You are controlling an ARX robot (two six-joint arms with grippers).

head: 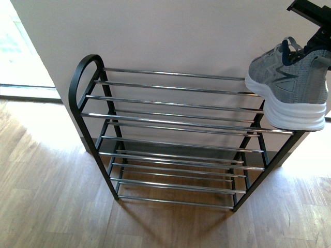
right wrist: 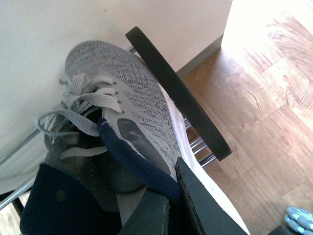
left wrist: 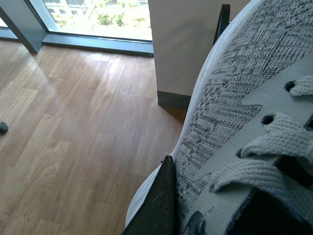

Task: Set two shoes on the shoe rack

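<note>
Nearest, right wrist view: right gripper [right wrist: 171, 198] closed on the heel of a grey knit lace-up sneaker [right wrist: 122, 98] with navy lining and thick white sole. Navy collar pinched between two black fingers [right wrist: 198, 208], narrow gap only. Sole just above the top chrome bars, just beside the rack's black arched end, toe toward the wall.

Equally near, left wrist view: left gripper [left wrist: 210, 196] closed on a second grey knit sneaker [left wrist: 234, 98]. One black finger [left wrist: 159, 205] pressed against its side, flat grey laces close by. Held tilted, above a light wood plank floor [left wrist: 73, 122], apart from it. Not seen in the front view.

Further off, front view: low black metal shoe rack [head: 85, 77] with rounded arched ends and several tiers of thin chrome bars, standing on the floor against a plain white wall [head: 170, 36]. First sneaker above the right end of the top tier, heel toward the camera over the front bars, laces and collar under the black gripper at the picture's upper right corner.

Farthest: floor-level window [left wrist: 98, 14] beyond the wall's corner and dark skirting. Small light-blue object [right wrist: 298, 218] on the floor, too small to identify.
</note>
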